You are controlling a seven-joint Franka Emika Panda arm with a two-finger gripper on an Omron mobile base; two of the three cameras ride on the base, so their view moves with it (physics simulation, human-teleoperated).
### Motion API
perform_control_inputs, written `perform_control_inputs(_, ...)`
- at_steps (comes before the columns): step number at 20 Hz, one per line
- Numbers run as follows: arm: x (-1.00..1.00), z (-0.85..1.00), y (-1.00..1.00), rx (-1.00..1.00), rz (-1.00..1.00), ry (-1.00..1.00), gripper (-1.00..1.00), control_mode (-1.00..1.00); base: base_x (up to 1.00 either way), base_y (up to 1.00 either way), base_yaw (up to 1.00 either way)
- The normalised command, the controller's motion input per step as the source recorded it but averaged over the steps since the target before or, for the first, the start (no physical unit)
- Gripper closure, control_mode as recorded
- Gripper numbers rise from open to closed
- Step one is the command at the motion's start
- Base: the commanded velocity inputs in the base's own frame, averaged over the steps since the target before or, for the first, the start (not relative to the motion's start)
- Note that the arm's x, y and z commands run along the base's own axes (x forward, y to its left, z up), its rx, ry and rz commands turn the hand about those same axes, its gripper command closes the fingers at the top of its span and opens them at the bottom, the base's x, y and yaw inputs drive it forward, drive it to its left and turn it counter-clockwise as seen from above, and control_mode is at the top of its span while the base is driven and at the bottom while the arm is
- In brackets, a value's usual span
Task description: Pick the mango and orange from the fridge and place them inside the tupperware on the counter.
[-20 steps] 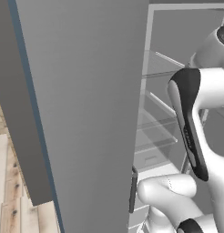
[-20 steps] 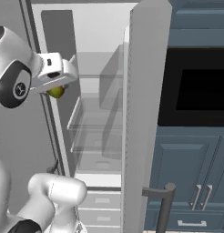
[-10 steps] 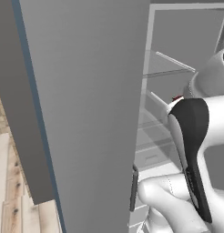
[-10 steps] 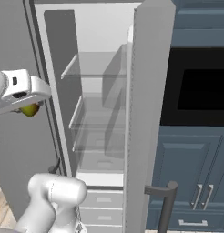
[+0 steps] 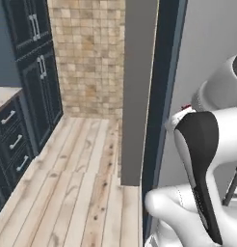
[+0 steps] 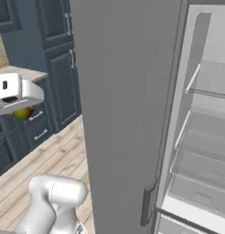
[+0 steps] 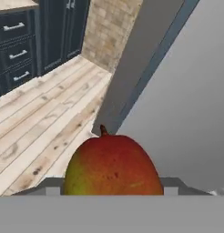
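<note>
Swung away from the fridge (image 6: 132,91) since a second ago, now facing the bench (image 6: 20,71). Mango (image 7: 113,166) held in closed gripper (image 6: 20,107), out of fridge; tupperware next.

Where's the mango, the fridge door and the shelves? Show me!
mango (image 7: 113,166), hand view, middle of its red-orange skin.
fridge door (image 6: 128,91), right base view, flat grey outer face.
shelves (image 6: 210,119), right base view, a clear glass shelf inside the fridge.

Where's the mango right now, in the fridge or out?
Out. The mango sits in the gripper, over the wooden floor beside the fridge door.
</note>
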Motion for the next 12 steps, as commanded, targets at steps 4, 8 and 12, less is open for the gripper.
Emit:
perform_control_inputs(4,0.0,0.0,0.0,0.0,0.0,0.0,1.0,1.0,-0.1,0.99,1.0)
perform_control_inputs(8,0.0,0.0,0.0,0.0,0.0,0.0,1.0,1.0,0.05,0.8,1.0)
perform_control_inputs(12,0.0,0.0,0.0,0.0,0.0,0.0,1.0,1.0,0.31,0.52,0.97)
